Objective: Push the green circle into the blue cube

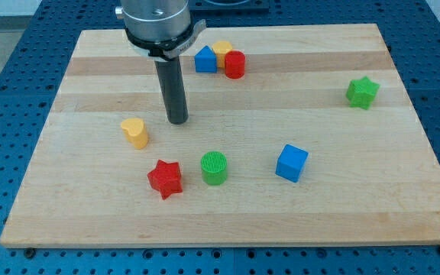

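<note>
The green circle point(214, 167) stands on the wooden board, below the middle. The blue cube point(291, 163) sits to its right, nearly two block widths of gap between them. My tip point(177, 121) rests on the board up and to the left of the green circle, apart from it. A red star point(165, 179) lies just left of the green circle. A yellow heart-shaped block point(135, 132) lies left of my tip.
A blue block point(205, 59), a yellow block point(221, 50) and a red cylinder point(234, 65) cluster near the view's top. A green star point(362, 92) sits at the right. The board's edge point(228, 243) runs along the view's bottom.
</note>
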